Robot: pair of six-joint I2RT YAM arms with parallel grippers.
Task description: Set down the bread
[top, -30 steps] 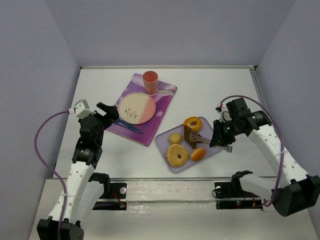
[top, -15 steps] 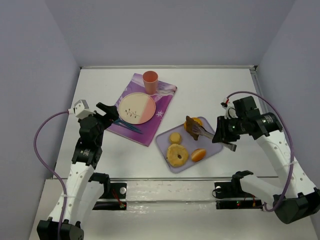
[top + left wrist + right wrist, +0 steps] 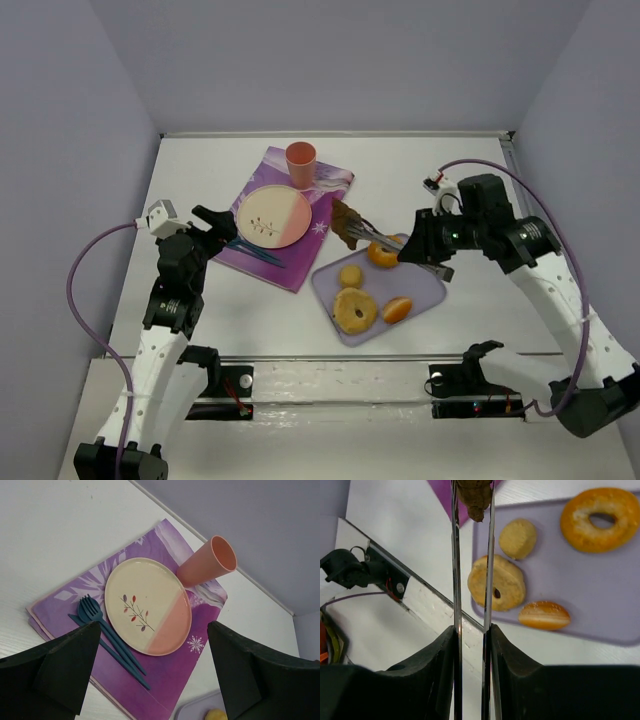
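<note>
While I watch from the top camera, the bread (image 3: 347,222) sits pinched between the tips of the metal tongs (image 3: 378,237) – a small dark brown chunk, off the tray and over the right edge of the purple placemat (image 3: 300,262), between the plate (image 3: 275,216) and the lavender tray (image 3: 425,292). My right wrist view shows the two blades running straight up the picture, with the bread caught at their far end. The right gripper (image 3: 408,250) is clamped on the tongs' handles, its black fingers (image 3: 507,670) pressing the blades close together.

On the tray lie a ring doughnut (image 3: 384,252) near the far edge, just beside the tongs, a second ring doughnut (image 3: 354,310) near the front, a small round yellow bun (image 3: 351,276) between them, and an orange-topped bun (image 3: 397,308) to the right of the front doughnut.

On the placemat, the pink-and-cream plate has a salmon cup (image 3: 300,163) just behind it and blue cutlery (image 3: 255,252) at its near-left side.

The left gripper (image 3: 218,222) hangs near the placemat's left edge – jaws spread wide, holding nothing.
</note>
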